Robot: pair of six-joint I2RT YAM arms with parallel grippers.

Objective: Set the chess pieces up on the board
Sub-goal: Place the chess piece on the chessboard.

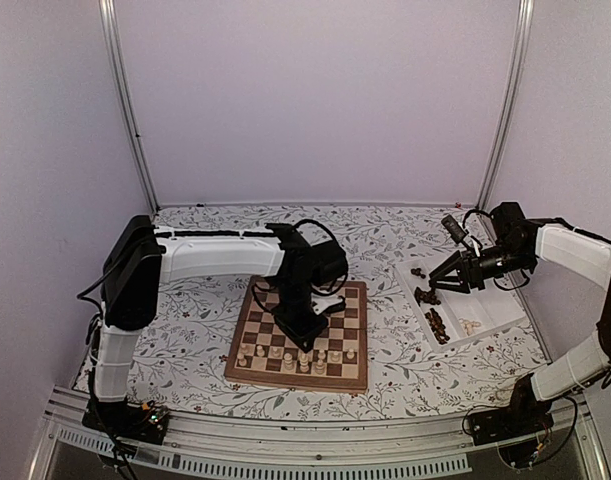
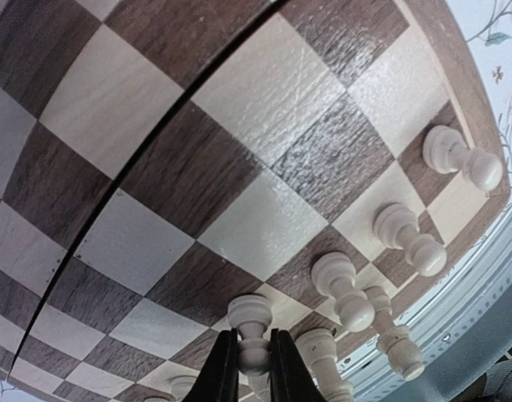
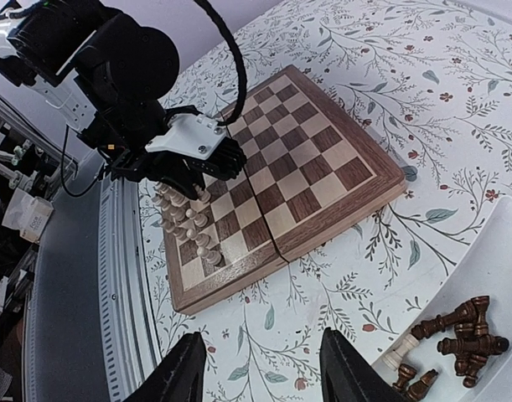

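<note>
From above, the left arm [image 1: 215, 255] reached over the board [image 1: 350, 312]. Its wrist hid the left jaws, so their state could not be told from there. Pale men [image 1: 285, 356] stood in rows along the board's near edge, just beside that wrist. The right arm [image 1: 575, 245] hung at the left edge of the white tray [image 1: 497, 308], well to the right of the board on the flowered surface [image 1: 405, 360]. Dark men [image 1: 437, 325] and loose pale men [image 1: 470, 326] lay in the tray near the right jaws, which looked apart.

The left wrist view gave what the top view hid: the left jaws were clamped on the stem of a pale pawn [image 2: 253, 335], with dark fingers [image 2: 223, 373] pressed against either side. The pawn stood upright on the board [image 2: 264, 226]. Ahead of the jaws lay bare checks and the fold seam. To their right, more pale men [image 2: 343, 289] stood in a line toward the border.

The right wrist view showed the right jaws wide apart, with nothing between the fingers [image 3: 178, 373] and the flowered surface beneath them. Ahead of them the board [image 3: 314, 167] lay at a slant. The left arm [image 3: 113, 67] bent over its left side, above the rows of pale men [image 3: 193, 226]. To the right of the jaws was the tray [image 3: 490, 268]. Its dark men [image 3: 465, 335] lay heaped on their sides, and one of the loose pale men [image 3: 398, 352] lay by the rim, which the top view showed too small to tell.
</note>
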